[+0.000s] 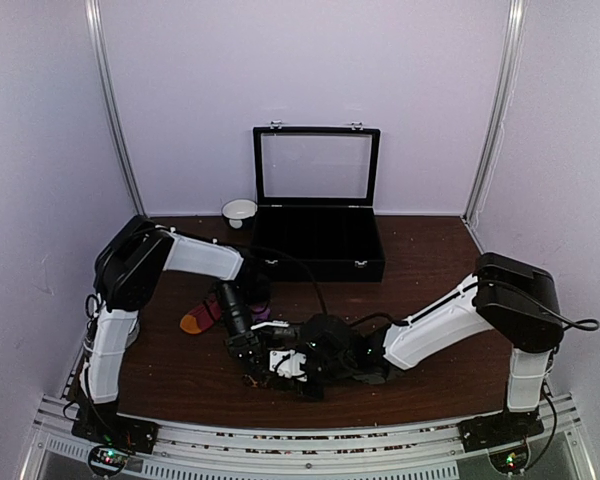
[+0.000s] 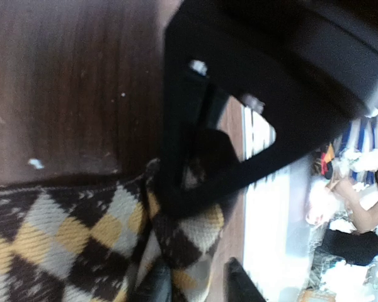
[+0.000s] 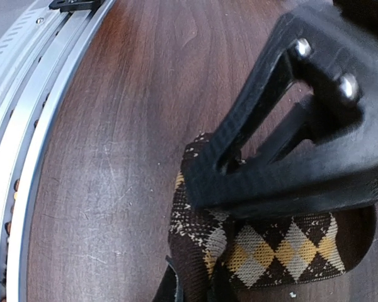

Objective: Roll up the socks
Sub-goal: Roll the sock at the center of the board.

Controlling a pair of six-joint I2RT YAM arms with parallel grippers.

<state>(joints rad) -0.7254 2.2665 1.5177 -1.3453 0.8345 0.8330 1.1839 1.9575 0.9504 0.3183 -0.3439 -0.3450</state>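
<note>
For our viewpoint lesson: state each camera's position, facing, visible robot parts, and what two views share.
Top external: above and behind left arm and right arm, looking down on the table; both show.
Left wrist: on its arm, facing the argyle sock; own fingertips show.
Right wrist: likewise, own fingertips showing.
Both wrist views share that sock.

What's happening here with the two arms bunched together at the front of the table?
Both arms are working on the brown argyle sock near the front edge of the table. The right gripper looks pinched on a bunched-up edge of it, while the left gripper sits at the fabric with its fingers slightly apart. The sock is not yet a finished roll. The magenta sock lies untouched beside the left arm.
</note>
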